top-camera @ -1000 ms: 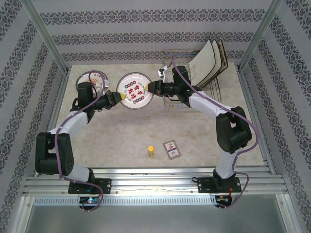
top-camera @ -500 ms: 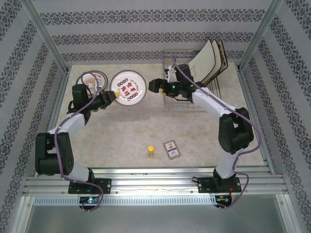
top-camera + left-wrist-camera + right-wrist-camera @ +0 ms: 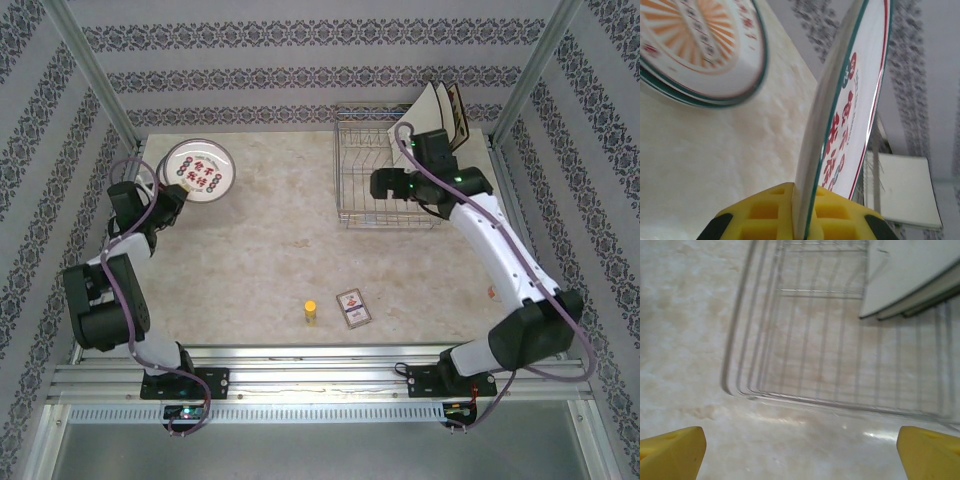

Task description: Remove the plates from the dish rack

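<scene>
Left fingers (image 3: 765,210): 2 yellow pads pinched on the rim of 1 round plate (image 3: 850,115), which is held nearly level between them.
Left gripper (image 3: 175,192): far to the left of the dish rack (image 3: 390,215) and well apart from it, near the back of the table (image 3: 260,250).
Second round plate (image 3: 700,45): lies flat just beside and below the held one, also far left of the dish rack; whether the 2 touch cannot be told.
Right fingers (image 3: 675,445): spread wide, nothing between them.
Right gripper (image 3: 381,185): above the dish rack, looking down on a bare corner of its wire floor.
Square plates (image 3: 425,120): at least 2 lean in the back right end of the dish rack.
Change: 1 s ago both grippers met at the round plate just left of the dish rack; since then the left arm has carried it off alone and the right arm has swung back over the dish rack.
Meaning: the handover looks done. The held plate likely goes down on the flat one next, and the free right gripper can turn to the square plates.
</scene>
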Robot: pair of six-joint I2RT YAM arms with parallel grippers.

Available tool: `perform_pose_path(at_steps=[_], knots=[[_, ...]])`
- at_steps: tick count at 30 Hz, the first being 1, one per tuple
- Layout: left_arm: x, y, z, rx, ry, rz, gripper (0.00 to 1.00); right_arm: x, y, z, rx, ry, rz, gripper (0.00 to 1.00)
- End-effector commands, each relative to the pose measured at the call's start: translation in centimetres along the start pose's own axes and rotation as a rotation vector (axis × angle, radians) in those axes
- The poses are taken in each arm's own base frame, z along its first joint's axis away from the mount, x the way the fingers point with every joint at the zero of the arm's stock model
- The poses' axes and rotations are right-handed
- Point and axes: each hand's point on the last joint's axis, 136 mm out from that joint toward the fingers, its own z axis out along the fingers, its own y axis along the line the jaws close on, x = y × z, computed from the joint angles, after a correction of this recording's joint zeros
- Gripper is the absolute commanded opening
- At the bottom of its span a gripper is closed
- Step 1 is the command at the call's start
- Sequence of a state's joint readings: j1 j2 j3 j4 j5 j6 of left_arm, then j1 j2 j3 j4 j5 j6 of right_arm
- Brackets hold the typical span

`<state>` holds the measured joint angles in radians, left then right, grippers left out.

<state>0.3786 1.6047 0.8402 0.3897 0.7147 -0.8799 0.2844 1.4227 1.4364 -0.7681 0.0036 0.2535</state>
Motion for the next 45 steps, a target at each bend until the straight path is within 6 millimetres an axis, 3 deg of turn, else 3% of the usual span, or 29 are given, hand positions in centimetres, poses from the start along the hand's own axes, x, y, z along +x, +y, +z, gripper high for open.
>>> perform_pose_path(at_steps=[1,7,16,30,45], knots=[[-4.3,-0.4,0.6,0.015,-0.113,0.013,0.00,3.0,-2.9,-0.5,0.104,0.083,-0.033,0.98],[-6.7,2.2,3.1,-0.036,-0.133,-0.006,0.00,4.9,-4.3,-1.1,0.119,0.113,-0.013,0.98],[-8.6,4.8,5.4,-0.068,-0.174,-0.025,0.00,7.0,-4.7,-0.6,0.131,0.195,0.005,0.98],[-10.4,6.8,8.3,-0.093,-0.175,-0.058,0.00,6.3,-3.4,-1.8,0.160,0.191,0.023,0.98],[-8.9,8.6,9.3,-0.133,-0.107,-0.079,0.00,5.2,-2.4,-1.4,0.143,0.178,0.000,0.98]])
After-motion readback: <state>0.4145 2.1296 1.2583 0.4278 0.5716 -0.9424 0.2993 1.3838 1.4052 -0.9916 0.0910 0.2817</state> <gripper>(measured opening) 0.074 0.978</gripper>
